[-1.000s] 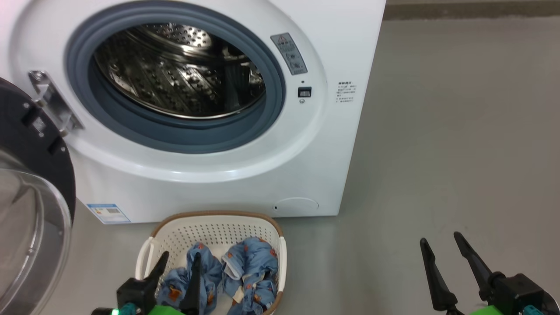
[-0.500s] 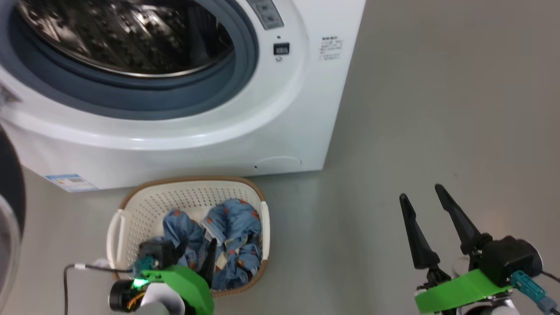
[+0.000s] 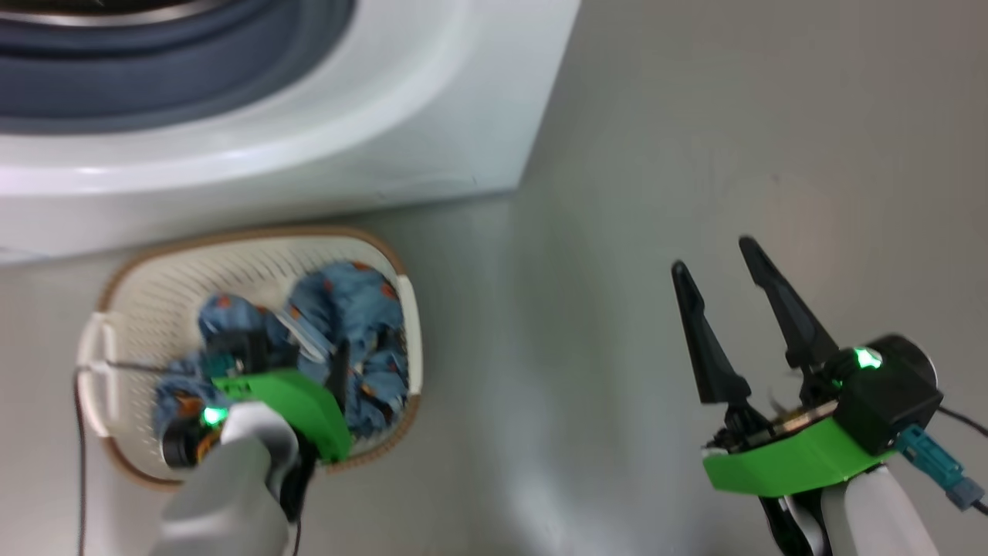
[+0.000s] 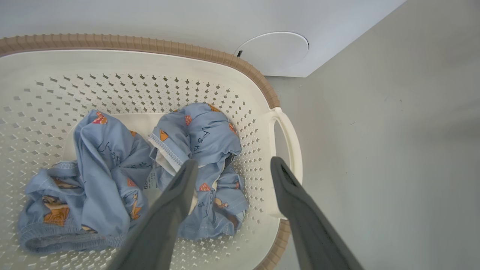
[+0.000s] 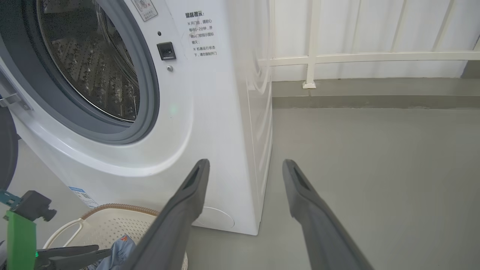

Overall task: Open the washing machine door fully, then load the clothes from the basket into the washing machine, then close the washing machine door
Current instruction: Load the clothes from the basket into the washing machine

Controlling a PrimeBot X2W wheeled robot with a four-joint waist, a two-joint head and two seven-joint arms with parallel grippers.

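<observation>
Floor (image 3: 695, 116) layout: the washing machine (image 3: 432, 100) stands on the grey floor, and the basket (image 3: 177, 278) sits on the floor directly before the machine's lower front panel, near its front corner.

Washing machine door (image 5: 6, 150): swung open. Its dark rim shows at the edge of the right wrist view, clear of the opening. The blue-grey gasket (image 5: 146, 93) and the steel drum (image 5: 93, 67) are uncovered.

Clothes (image 4: 112, 161): two crumpled blue bundles lie on the basket floor, side by side and touching. One lies toward the middle; the other lies nearer the side handle (image 4: 288, 135).

Left pincer (image 4: 231, 167): open, fingers spread wide, nothing between them. It hangs inside the basket rim, pointing down at the clothes. In the left wrist view, one finger (image 4: 176, 202) crosses the bundle nearer the handle. The other finger lies over the basket wall beside that handle. Contact with the fabric cannot be determined.

Right pincer (image 3: 714, 256): open and empty. It hangs above bare floor, well apart from the basket, beyond the machine's side. In the right wrist view its fingers point toward the machine's front corner.

A round cover (image 4: 273, 52) is set in the lower front panel, just behind the basket rim.
</observation>
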